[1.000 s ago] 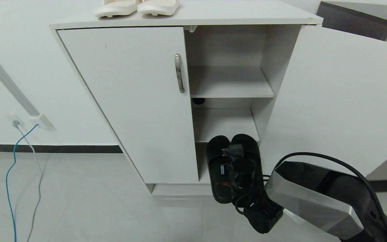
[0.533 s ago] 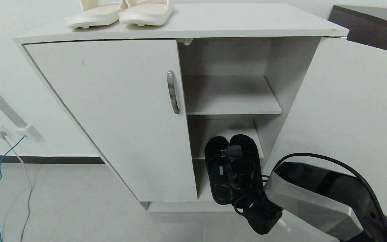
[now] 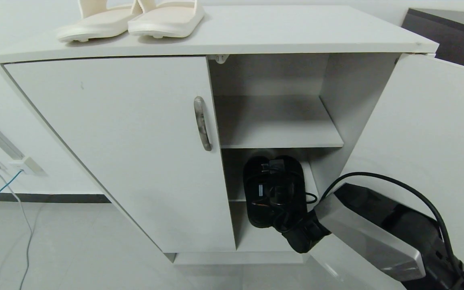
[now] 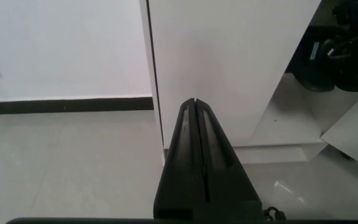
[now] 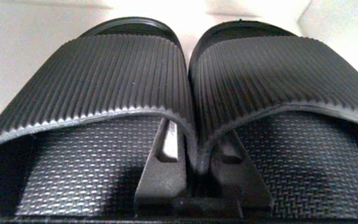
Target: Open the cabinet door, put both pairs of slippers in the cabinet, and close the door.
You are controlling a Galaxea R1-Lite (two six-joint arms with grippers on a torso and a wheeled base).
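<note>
Right pincer (image 5: 197,158) is clamped on the black ribbed rubber slippers (image 3: 256,201), its fingers nipping the two inner strap walls where they meet. The left pincer (image 4: 194,109) hangs low by the cabinet's foot with its fingers pressed together and nothing between them.

Over the last second the head camera has closed in, so the whole scene looms larger. Apart from that, the black pair has travelled against the cabinet itself. Its toes stood outside the opening, level with the lower shelf's front edge, and they now sit inside, tucked beneath the upper shelf. I judge the first pair is nearly placed, with release the next call.

The white laminate cabinet (image 3: 276,36) bounds the move. Its open right door (image 3: 425,133) is swung wide, just beside the right forearm and clear of the opening. The closed left door (image 3: 115,141) forms the opening's other side, close to the left slipper. The flat upper shelf (image 3: 276,121) hangs just above the toes, leaving little headroom. The lower shelf (image 3: 311,177) lies under the toes; whether they touch it I cannot tell. The heels overhang the bottom compartment.

The pair of cream moulded slippers (image 3: 135,20) waits on the cabinet top, near its left end. The curved metal handle (image 3: 202,123) on the closed door stands clear of the black pair.
</note>
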